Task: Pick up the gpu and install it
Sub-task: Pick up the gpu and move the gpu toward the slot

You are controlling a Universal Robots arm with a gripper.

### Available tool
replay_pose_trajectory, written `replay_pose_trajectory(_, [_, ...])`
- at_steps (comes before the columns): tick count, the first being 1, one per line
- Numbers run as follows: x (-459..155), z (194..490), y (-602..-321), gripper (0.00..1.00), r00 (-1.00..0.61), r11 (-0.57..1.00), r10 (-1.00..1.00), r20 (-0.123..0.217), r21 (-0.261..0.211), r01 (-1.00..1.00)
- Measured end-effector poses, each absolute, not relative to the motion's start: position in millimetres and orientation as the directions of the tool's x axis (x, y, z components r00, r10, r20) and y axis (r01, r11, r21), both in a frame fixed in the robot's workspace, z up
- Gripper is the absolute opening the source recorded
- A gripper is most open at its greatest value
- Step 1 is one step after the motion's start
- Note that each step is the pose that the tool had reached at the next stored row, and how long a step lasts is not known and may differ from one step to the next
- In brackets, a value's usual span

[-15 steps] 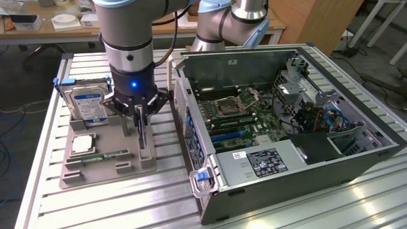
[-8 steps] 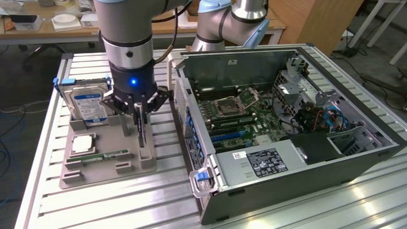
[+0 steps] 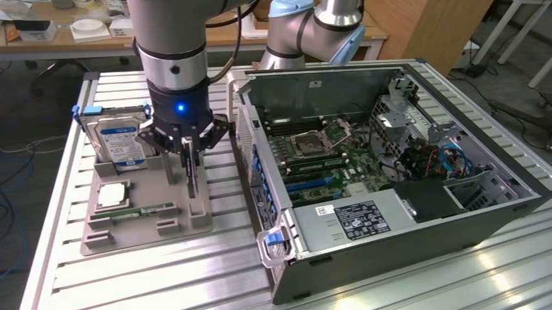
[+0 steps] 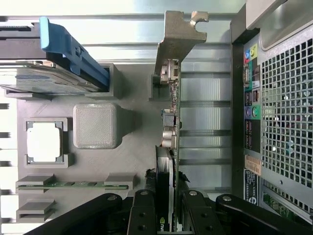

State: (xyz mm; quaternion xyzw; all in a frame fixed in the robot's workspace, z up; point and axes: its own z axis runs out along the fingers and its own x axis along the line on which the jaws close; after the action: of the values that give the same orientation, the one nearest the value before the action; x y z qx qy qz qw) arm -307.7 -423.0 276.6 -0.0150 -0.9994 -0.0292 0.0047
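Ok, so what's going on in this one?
One robot arm is working on the gpu, which is held on edge above the grey parts tray, beside the open computer case. The gripper is down over the card with its fingers closed on either side of it. The card has been lifted out of the tray but is not yet in the case. A hard drive and a memory stick rest in the same tray.
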Motion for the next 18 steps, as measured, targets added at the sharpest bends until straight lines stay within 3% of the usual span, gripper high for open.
replay_pose_trajectory(18, [-307.8,285.7,-423.0,0.26,-1.000,0.998,0.030,0.010,0.059,0.030])
